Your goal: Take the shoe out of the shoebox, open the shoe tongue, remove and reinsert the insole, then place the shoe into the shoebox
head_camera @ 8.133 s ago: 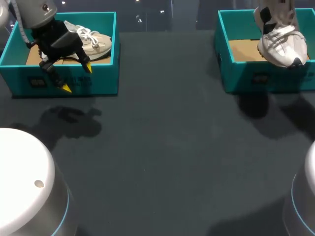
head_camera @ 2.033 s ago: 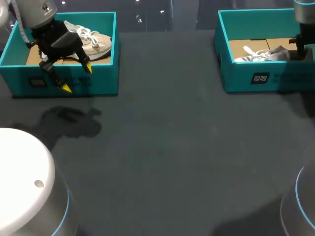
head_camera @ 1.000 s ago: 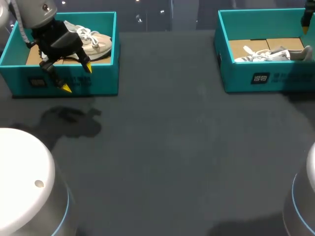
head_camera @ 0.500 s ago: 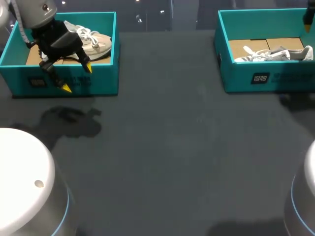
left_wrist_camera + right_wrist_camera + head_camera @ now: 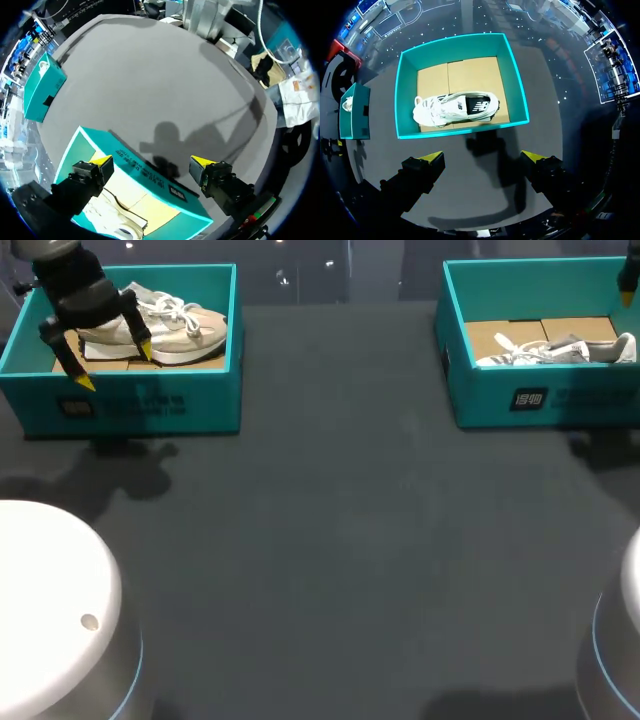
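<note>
My left arm hangs over the left shoebox (image 5: 130, 405), gripper (image 5: 115, 365) spread wide and empty above the beige shoe (image 5: 165, 325); my right gripper (image 5: 482, 156), likewise apart and empty, hovers apparently well above the right shoebox (image 5: 405, 95) holding the white shoe (image 5: 455, 110).

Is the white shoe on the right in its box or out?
In. The white shoe lies on the cardboard floor inside the teal shoebox; the open right gripper is clear of it.
</note>
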`<state>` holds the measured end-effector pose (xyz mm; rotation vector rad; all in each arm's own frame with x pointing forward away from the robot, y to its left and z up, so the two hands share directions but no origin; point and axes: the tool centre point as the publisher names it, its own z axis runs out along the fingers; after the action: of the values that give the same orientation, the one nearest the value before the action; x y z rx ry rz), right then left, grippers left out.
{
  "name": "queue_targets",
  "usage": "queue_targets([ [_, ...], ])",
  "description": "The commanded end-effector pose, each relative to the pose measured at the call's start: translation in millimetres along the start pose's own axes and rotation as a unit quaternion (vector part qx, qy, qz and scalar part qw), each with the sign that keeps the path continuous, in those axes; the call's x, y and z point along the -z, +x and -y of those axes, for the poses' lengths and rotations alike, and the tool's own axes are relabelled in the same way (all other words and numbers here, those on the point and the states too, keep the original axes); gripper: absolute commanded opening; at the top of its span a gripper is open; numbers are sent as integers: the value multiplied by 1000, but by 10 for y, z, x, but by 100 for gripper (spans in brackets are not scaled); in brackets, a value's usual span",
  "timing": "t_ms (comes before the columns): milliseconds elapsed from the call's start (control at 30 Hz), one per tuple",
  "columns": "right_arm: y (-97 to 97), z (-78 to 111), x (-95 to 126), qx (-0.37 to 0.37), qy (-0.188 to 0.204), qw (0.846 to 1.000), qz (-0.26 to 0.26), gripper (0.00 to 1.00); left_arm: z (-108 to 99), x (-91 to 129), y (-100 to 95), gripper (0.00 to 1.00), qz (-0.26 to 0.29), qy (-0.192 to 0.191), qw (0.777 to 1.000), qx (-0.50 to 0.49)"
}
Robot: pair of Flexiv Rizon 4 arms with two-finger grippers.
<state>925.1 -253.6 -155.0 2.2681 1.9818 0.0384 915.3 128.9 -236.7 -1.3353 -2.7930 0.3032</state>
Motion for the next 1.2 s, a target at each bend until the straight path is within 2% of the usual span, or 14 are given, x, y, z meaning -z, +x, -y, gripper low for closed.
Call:
queue_targets([
  [33,-2,10,4,0,-1,1000,0,100,-480,53,44,100,-39,-71,976,-203],
  [467,-2,10,4,0,-1,1000,0,100,-480,53,44,100,-39,-71,976,-203],
  [667,-2,10,4,0,-1,1000,0,100,-1023,131,-84,100,-43,-105,966,-234],
  [800,-2,10,4,0,-1,1000,0,100,-1404,201,-209,100,-36,-102,968,-226],
  [900,-2,10,4,0,-1,1000,0,100,-1618,222,-295,100,-32,-105,959,-262],
  [933,-2,10,4,0,-1,1000,0,100,-1731,240,-328,100,-34,-81,950,-300],
  [1000,-2,10,4,0,-1,1000,0,100,-2048,296,-457,100,-38,-52,962,-266],
  [1200,-2,10,4,0,-1,1000,0,100,-2048,296,-457,100,-38,-52,962,-266],
])
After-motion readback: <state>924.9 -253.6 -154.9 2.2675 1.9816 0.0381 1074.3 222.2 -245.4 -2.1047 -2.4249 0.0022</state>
